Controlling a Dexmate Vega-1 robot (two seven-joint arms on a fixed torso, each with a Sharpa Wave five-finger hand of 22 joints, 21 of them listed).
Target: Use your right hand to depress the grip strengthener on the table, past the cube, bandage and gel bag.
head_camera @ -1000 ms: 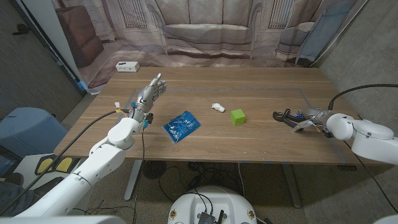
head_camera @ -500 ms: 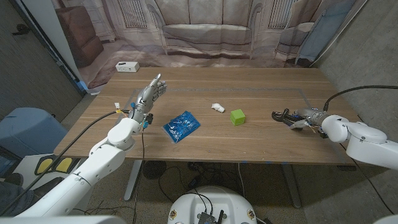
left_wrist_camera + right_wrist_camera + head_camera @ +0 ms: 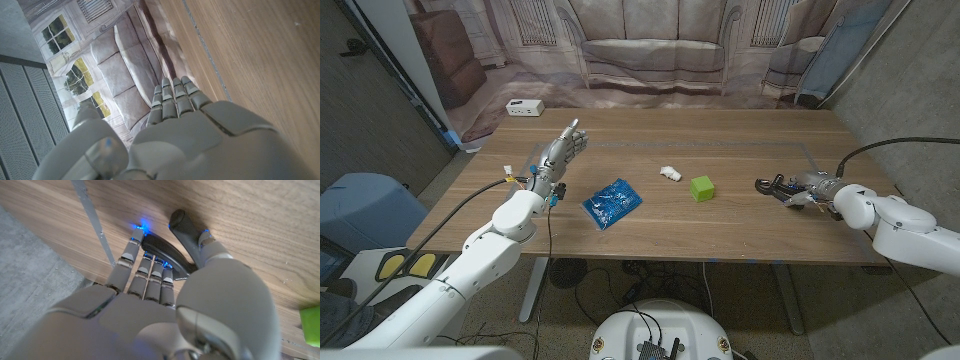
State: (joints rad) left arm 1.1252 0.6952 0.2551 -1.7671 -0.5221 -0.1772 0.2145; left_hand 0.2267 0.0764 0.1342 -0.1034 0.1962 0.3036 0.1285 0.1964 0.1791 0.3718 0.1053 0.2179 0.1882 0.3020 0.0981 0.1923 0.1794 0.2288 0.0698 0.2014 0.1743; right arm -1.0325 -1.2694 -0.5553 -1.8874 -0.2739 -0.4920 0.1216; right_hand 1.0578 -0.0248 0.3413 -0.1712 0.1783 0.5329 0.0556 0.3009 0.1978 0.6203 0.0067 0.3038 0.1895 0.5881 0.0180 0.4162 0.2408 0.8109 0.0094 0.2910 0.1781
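Observation:
The black grip strengthener (image 3: 769,186) lies near the table's right edge, with my right hand (image 3: 812,188) on it. In the right wrist view the fingers (image 3: 145,267) lie over one black handle (image 3: 161,250) while the thumb presses the other handle (image 3: 182,226), so the hand grips both. To its left sit the green cube (image 3: 701,187), the small white bandage (image 3: 669,172) and the blue gel bag (image 3: 612,202). My left hand (image 3: 563,148) stands at the table's left side, fingers straight and apart from any object, holding nothing.
A white box (image 3: 524,107) sits at the far left corner of the wooden table (image 3: 740,135). A tape line (image 3: 92,215) runs across the wood by the right hand. The table's right edge is close behind my right hand.
My right hand has slid a little to the left with the grip strengthener and closed more tightly over its handles. The left arm has not moved.

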